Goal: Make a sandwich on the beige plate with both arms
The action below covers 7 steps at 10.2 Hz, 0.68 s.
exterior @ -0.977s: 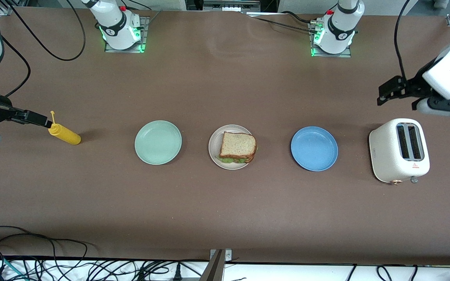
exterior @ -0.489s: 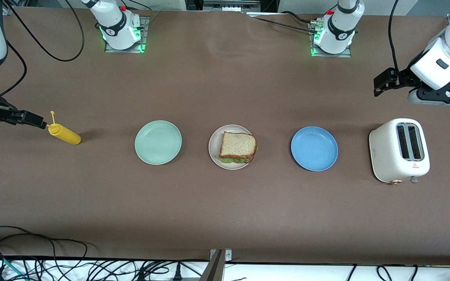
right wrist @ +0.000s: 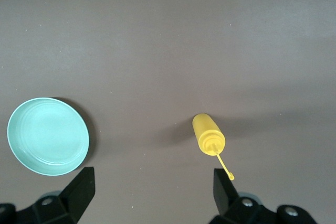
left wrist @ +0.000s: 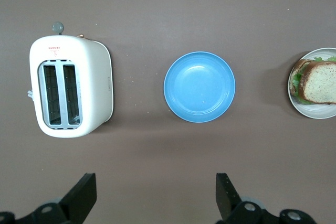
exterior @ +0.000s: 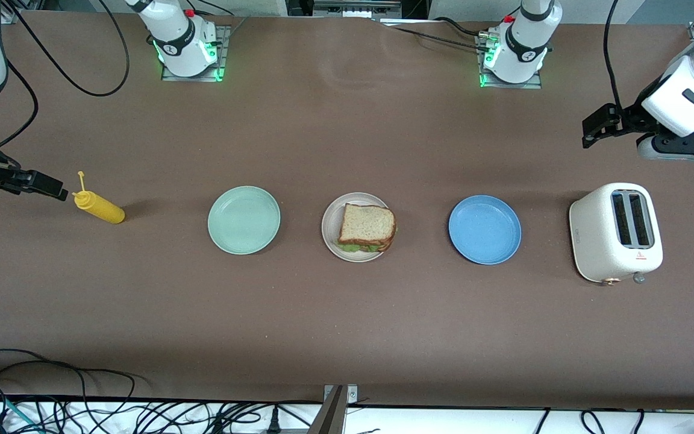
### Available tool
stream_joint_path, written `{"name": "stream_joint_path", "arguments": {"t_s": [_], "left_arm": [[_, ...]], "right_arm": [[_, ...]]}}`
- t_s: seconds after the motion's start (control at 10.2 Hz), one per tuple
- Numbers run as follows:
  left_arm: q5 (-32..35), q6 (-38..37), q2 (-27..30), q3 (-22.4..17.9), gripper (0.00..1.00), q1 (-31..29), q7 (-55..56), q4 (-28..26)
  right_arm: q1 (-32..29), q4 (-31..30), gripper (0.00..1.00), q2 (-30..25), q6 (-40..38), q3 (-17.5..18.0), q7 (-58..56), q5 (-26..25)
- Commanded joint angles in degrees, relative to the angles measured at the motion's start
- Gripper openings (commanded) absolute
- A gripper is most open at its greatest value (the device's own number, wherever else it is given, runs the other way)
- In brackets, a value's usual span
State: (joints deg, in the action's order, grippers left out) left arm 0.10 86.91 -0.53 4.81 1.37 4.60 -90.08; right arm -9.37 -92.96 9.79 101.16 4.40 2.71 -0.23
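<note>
- Two bread slices w/ lettuce between: the sandwich (exterior: 367,227) sits assembled on the beige plate (exterior: 331,232), mid counter (exterior: 347,325), between the mint plate (exterior: 243,219) and the blue plate (exterior: 484,229). Task looks done or nearly so.
- Left hand (exterior: 594,128) is released, fingers spread wide, holding nothing; it's up over bare counter at the left arm's end, above the toaster's (exterior: 616,232) end of the row.
- Right hand (exterior: 46,184) is also released and empty, up at the right arm's end, its tips well above the level of the yellow squeeze bottle (exterior: 100,207).
- Risk 1: the right hand is well above the level of the bottle; a careless low sweep could knock it rolling toward the mint plate.
- Risk 2: the sandwich sits off-centre, one edge at the plate rim on the blue plate's side; any nudge to plate or top slice could slide it off.
- Risk 3: a low move by the left hand could clip the toaster.
- Writing: small red triangle mark w/ red text on the toaster, too small to read. No other labels legible.
</note>
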Motion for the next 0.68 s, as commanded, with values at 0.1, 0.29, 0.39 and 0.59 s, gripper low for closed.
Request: {"name": "stream_joint_path", "arguments": {"t_s": [0.1,0.29,0.39,0.59], "left_arm": [[1.84,-0.42,0.71,1.52,1.00,-0.40,1.29,-0.63],[1.84,-0.51,0.62,1.52,1.00,-0.40,1.29,-0.54],[1.84,-0.51,0.62,1.44,1.00,-0.75,1.11,-0.54],[1.75,-0.51,0.62,1.17,1.00,-1.01,0.85,-0.54]], "right_arm": [[-0.03,0.85,1.00,0.23,-0.78,0.08,0.89,-0.91],[-0.03,0.85,1.00,0.23,-0.78,0.08,1.07,-0.91],[-0.03,0.85,1.00,0.23,-0.78,0.08,1.07,-0.91],[-0.03,0.85,1.00,0.32,-0.78,0.08,0.89,-0.91]]}}
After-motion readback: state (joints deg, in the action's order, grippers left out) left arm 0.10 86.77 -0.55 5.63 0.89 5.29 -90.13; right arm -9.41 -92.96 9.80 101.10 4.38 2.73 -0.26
